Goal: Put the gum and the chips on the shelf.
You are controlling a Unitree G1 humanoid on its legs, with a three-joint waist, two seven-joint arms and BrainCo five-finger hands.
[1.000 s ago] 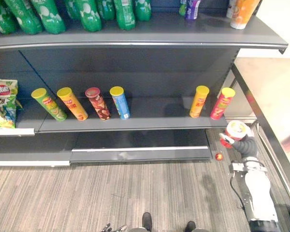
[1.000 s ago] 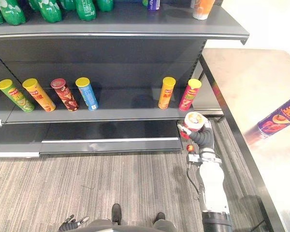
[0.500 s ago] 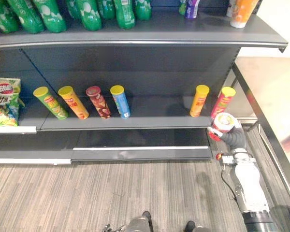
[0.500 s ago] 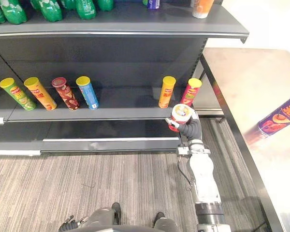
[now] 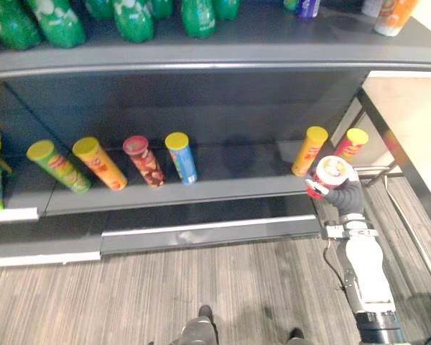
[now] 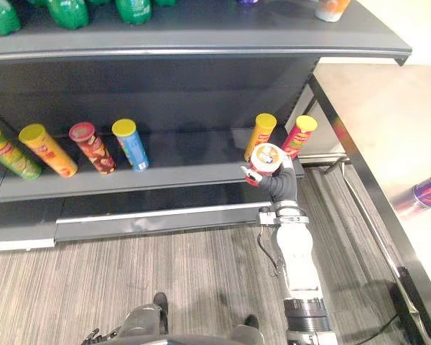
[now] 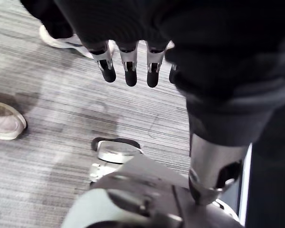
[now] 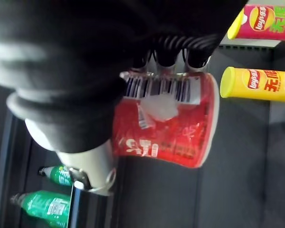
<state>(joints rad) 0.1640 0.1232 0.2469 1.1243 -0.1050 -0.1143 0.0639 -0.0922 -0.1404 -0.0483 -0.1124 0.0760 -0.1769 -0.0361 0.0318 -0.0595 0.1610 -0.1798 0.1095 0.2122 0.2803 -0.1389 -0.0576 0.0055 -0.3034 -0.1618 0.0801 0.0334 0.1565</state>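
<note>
Head views: your right hand [image 5: 344,194] is curled round a red chips tub [image 5: 331,172] with a white lid. It holds the tub upright at the front edge of the lower shelf [image 5: 201,188], just in front of the yellow chips can [image 5: 309,149] and the pink chips can [image 5: 353,142].

Right wrist view: the fingers wrap the tub's barcode side, and both cans show beyond it.

Left wrist view: your left hand [image 7: 129,66] hangs over the carpet [image 7: 47,109], fingers relaxed and slightly apart.

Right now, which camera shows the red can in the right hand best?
The right wrist view: the red can shows close and side on, label visible, the right hand curled round it. Both eye views show it small, mostly its pale top, near the shelf.
</note>
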